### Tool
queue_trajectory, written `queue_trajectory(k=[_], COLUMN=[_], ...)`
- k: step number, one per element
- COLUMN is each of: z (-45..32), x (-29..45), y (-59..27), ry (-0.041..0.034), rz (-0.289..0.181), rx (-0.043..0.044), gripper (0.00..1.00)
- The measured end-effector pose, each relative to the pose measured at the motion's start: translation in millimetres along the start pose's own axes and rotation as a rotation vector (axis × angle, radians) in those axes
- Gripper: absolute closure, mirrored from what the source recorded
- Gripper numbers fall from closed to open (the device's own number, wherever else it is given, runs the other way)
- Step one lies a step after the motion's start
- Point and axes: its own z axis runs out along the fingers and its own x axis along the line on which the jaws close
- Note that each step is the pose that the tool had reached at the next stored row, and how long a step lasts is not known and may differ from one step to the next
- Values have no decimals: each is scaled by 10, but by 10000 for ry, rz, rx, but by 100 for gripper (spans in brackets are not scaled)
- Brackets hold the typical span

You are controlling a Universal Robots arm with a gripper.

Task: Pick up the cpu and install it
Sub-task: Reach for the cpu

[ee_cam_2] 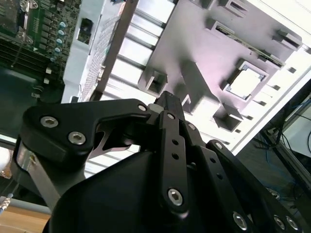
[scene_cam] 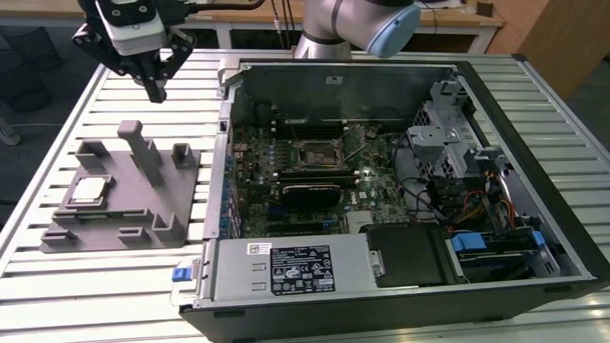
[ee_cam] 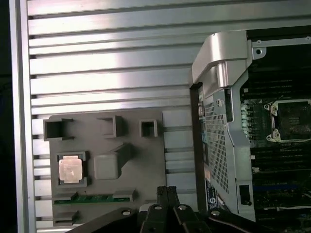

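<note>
Your exterior view looks down from high over the near edge of the slatted table [scene_cam: 86,300], taking in the whole open computer case [scene_cam: 333,82], with the grey fixture [scene_cam: 128,221] on the exterior view's left. Your first wrist view faces straight down from well above and shares that fixture [ee_cam: 146,165] and the case wall beside it. Your second wrist view sits close behind the gripper [ee_cam_2: 167,97], looking obliquely along it at the same fixture and an edge of the motherboard [ee_cam_2: 24,43].
</note>
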Motion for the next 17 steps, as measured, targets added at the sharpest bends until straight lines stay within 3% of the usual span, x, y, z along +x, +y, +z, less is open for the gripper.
queue_trajectory(k=[10,17], z=[28,50], x=[355,542], y=[-29,-44], ry=[0,0], rz=[-1,-1], rx=[0,0], gripper=[89,89])
